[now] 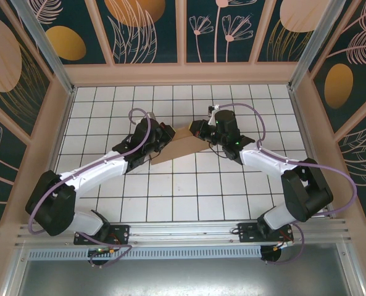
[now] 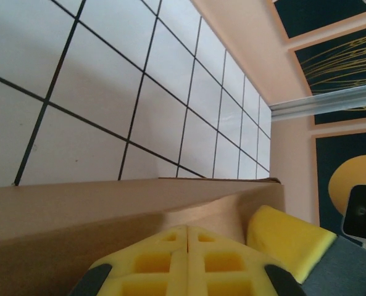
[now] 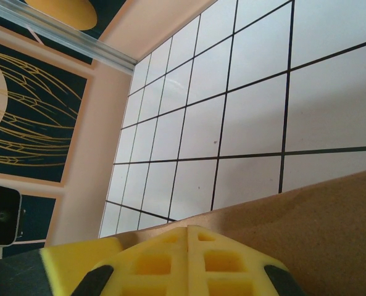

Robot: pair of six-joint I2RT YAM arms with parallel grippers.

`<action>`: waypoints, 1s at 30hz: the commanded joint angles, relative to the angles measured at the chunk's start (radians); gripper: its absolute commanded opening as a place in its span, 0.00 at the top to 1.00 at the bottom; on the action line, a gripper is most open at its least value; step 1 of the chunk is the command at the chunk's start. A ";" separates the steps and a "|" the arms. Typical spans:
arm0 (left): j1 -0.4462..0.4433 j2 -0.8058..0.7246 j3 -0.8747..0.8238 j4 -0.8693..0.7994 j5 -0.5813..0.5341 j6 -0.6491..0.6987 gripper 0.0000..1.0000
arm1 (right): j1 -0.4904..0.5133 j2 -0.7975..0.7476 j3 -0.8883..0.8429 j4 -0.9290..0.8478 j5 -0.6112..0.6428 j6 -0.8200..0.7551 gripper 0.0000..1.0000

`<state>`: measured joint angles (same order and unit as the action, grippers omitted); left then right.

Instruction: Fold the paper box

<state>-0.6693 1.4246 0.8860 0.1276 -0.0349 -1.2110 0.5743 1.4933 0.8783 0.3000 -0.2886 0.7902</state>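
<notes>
The paper box [image 1: 181, 148] is a brown cardboard piece standing tilted in the middle of the tiled table, with both grippers reaching in over it. My left gripper [image 1: 164, 137] is at its left end and my right gripper [image 1: 198, 131] at its right end. In the left wrist view the left gripper [image 2: 187, 231] is shut, its yellow fingers meeting tip to tip against a cardboard panel [image 2: 108, 209], with nothing between them. In the right wrist view the right gripper [image 3: 187, 231] is shut the same way against the cardboard [image 3: 318, 228]. Each wrist view also catches a yellow finger of the other gripper.
The white tiled table [image 1: 189, 191] is ringed by low peach walls [image 1: 183, 74] and aluminium posts. Both arm bases sit at the near edge. Open tiles lie in front of and behind the box.
</notes>
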 commanded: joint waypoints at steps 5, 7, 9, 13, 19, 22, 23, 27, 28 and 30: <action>0.003 0.017 -0.028 -0.060 -0.038 -0.020 1.00 | 0.005 -0.003 0.025 -0.103 0.005 -0.042 0.99; 0.002 0.019 -0.037 -0.061 -0.037 -0.023 1.00 | -0.014 -0.025 0.055 -0.132 -0.014 -0.056 0.95; 0.003 0.020 -0.042 -0.064 -0.037 -0.023 1.00 | -0.022 -0.049 0.081 -0.167 -0.017 -0.080 0.86; 0.002 0.026 -0.043 -0.080 -0.043 -0.024 1.00 | -0.123 -0.083 0.120 -0.252 -0.026 -0.150 0.62; 0.002 0.035 -0.024 -0.101 -0.041 -0.015 1.00 | -0.216 -0.097 0.141 -0.346 -0.051 -0.310 0.54; 0.003 0.036 -0.022 -0.106 -0.040 -0.009 1.00 | -0.223 -0.083 0.140 -0.370 -0.058 -0.364 0.53; 0.002 0.037 -0.022 -0.107 -0.039 -0.008 1.00 | -0.223 -0.077 0.137 -0.370 -0.057 -0.371 0.53; 0.003 0.042 -0.024 -0.106 -0.032 -0.003 1.00 | -0.225 -0.052 0.129 -0.354 -0.057 -0.391 0.52; 0.003 0.042 -0.025 -0.106 -0.032 -0.002 1.00 | -0.225 -0.043 0.130 -0.355 -0.057 -0.395 0.52; 0.002 0.042 -0.027 -0.103 -0.030 0.001 1.00 | -0.225 -0.029 0.125 -0.349 -0.052 -0.395 0.51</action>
<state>-0.6693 1.4261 0.8780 0.1383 -0.0528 -1.2243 0.3523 1.4403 0.9932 -0.0380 -0.3386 0.4374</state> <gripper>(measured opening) 0.051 0.488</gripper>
